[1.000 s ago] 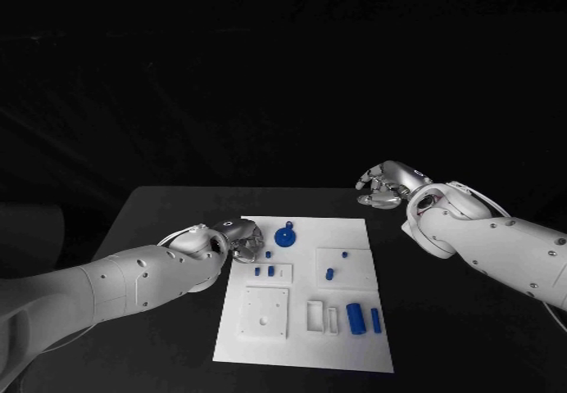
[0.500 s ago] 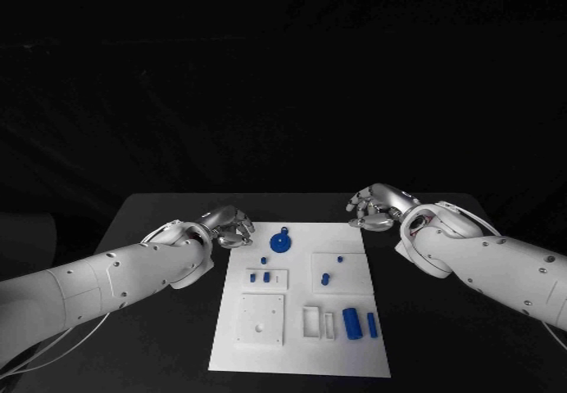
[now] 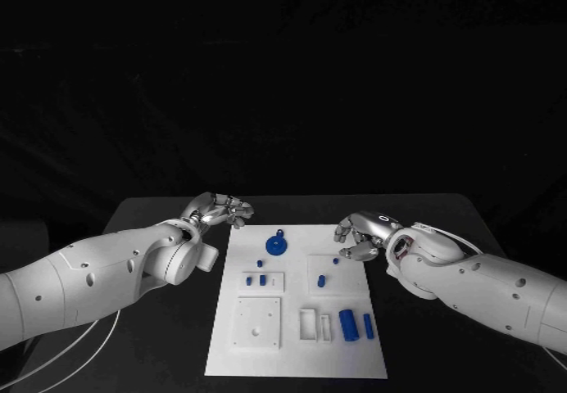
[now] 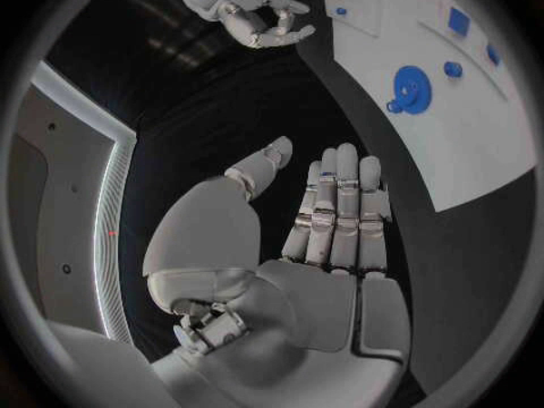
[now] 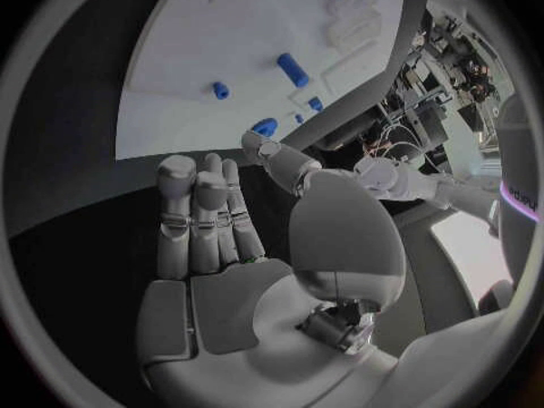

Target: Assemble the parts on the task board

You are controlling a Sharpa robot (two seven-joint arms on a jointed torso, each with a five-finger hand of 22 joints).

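Observation:
The white task board (image 3: 296,348) lies lengthwise in the middle of the black table. A round blue part with a small tab (image 3: 277,244) sits near its far end, also seen from the left wrist (image 4: 411,89). Small blue pegs (image 3: 256,280) stand mid-board, and a thick blue cylinder (image 3: 349,324) lies beside a thin blue bar (image 3: 368,326) at the near right. My left hand (image 3: 219,209) hovers off the board's far left corner, fingers partly curled and empty (image 4: 329,218). My right hand (image 3: 360,233) hangs at the board's far right edge, holding nothing (image 5: 216,236).
Raised white blocks with recesses (image 3: 260,322) sit on the board's near half. Black table (image 3: 154,360) extends on both sides of the board. From the right wrist, blue pegs (image 5: 293,69) stand on the board beyond the fingertips.
My left hand has drawn away from the board's left edge toward the far corner and opened its fingers slightly. My right hand has come nearer, down to the board's far right edge.

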